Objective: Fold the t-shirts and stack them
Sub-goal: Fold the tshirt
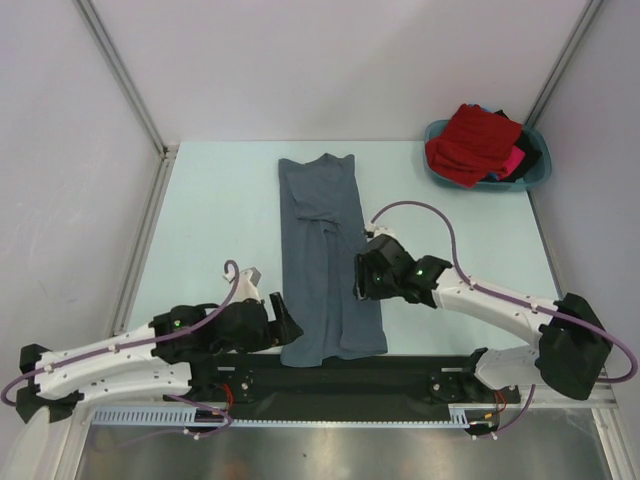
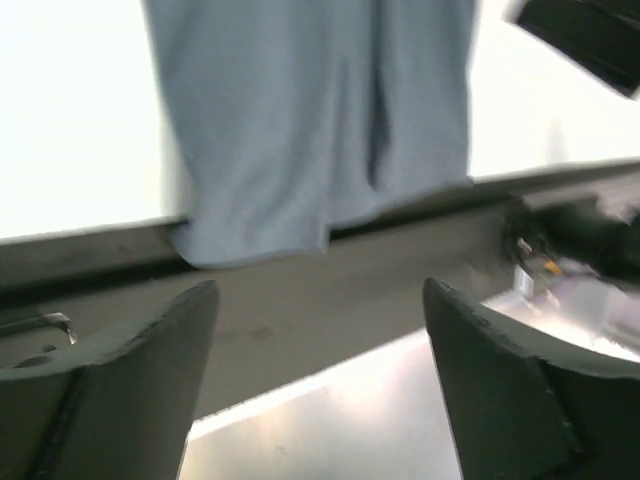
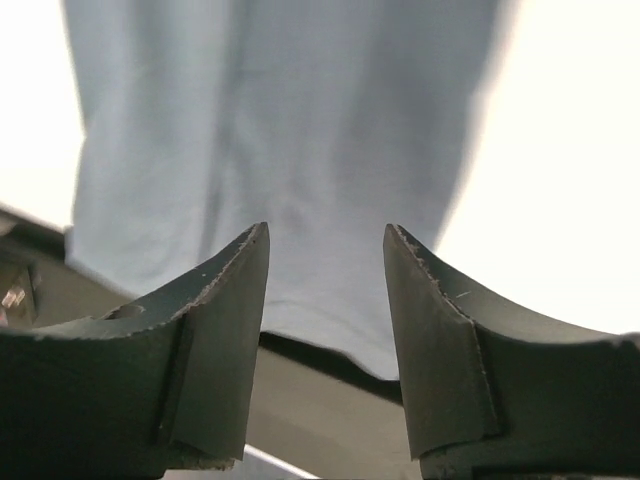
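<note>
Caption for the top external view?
Open left gripper and right gripper flank the lengthwise-folded slate-grey cloth t-shirt.

Left gripper (image 2: 320, 295) has its fingers spread wide with nothing between them, and the grey shirt (image 2: 310, 110) hem droops over the table (image 2: 70, 120) edge.

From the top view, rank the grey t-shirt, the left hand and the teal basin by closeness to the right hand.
1. grey t-shirt, just left of the right hand.
2. left hand, near-left, by the hem.
3. teal basin, far right corner.
</note>
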`<action>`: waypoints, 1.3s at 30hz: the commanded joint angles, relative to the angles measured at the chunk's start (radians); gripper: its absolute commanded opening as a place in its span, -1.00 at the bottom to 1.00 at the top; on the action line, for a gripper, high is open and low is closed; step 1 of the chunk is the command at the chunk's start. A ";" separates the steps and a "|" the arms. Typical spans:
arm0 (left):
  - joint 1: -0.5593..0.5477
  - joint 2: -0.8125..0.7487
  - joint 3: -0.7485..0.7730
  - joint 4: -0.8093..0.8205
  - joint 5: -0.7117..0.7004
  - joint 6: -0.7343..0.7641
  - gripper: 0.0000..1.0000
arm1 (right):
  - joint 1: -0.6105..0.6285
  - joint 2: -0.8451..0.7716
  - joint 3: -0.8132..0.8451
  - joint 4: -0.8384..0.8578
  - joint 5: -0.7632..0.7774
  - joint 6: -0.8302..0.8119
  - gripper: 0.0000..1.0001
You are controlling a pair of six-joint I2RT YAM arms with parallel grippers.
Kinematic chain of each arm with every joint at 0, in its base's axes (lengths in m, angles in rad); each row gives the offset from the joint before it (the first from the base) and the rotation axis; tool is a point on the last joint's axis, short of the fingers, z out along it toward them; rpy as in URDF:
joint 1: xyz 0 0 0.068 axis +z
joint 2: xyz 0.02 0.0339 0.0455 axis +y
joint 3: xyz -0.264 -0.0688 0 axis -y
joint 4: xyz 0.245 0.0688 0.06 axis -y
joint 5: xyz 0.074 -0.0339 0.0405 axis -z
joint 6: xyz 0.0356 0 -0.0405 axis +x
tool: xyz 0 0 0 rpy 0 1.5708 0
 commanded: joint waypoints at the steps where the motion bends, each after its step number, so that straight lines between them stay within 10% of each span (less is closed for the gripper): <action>1: -0.006 0.046 -0.003 0.016 -0.160 0.024 0.84 | -0.077 -0.086 -0.034 -0.046 0.091 0.025 0.10; 10: 0.003 0.138 -0.093 0.149 -0.202 0.047 0.99 | -0.237 -0.169 -0.138 -0.048 -0.068 0.003 0.16; 39: 0.003 0.238 -0.356 0.490 0.007 0.034 0.80 | -0.201 -0.347 -0.505 0.078 -0.409 0.161 0.13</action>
